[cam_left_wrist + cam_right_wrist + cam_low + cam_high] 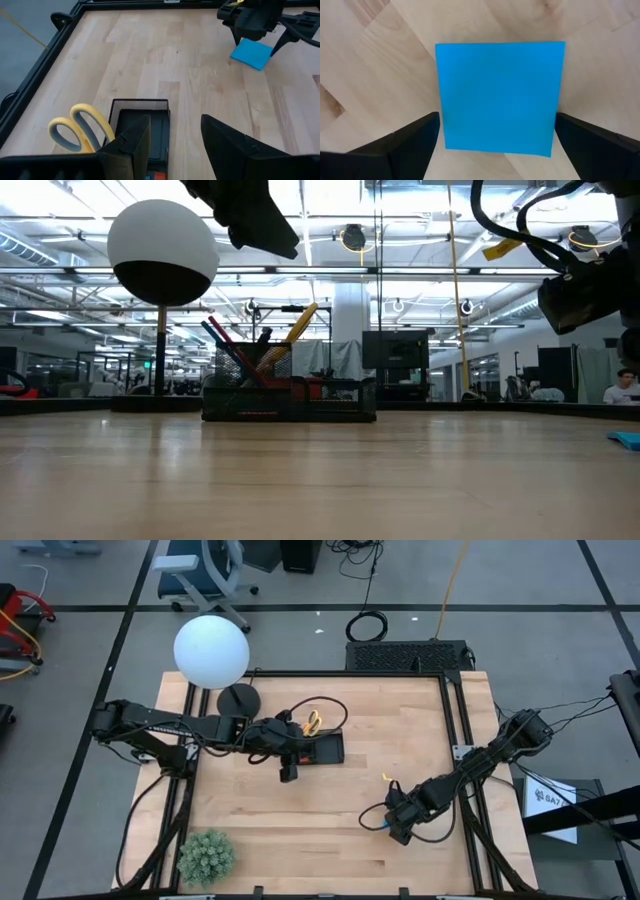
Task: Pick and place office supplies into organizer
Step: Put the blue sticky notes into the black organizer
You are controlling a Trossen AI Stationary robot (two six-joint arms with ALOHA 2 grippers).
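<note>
Blue note pad (499,97) flat on bench (320,830), last loose item. Right pincer (497,137) spread wide straddling it; next: close. Left pincer (175,142) parted, empty, above organizer (142,117).

robotics lab: wood bench (330,830), open hall w/ ceiling light rows (420,270), floor cables (366,625).

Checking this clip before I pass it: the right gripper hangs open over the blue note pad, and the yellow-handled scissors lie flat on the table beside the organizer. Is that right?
Not quite. The right gripper does hang open over the blue note pad, but the yellow-handled scissors stand in the organizer, handles up, as the left wrist and low views show.
</note>
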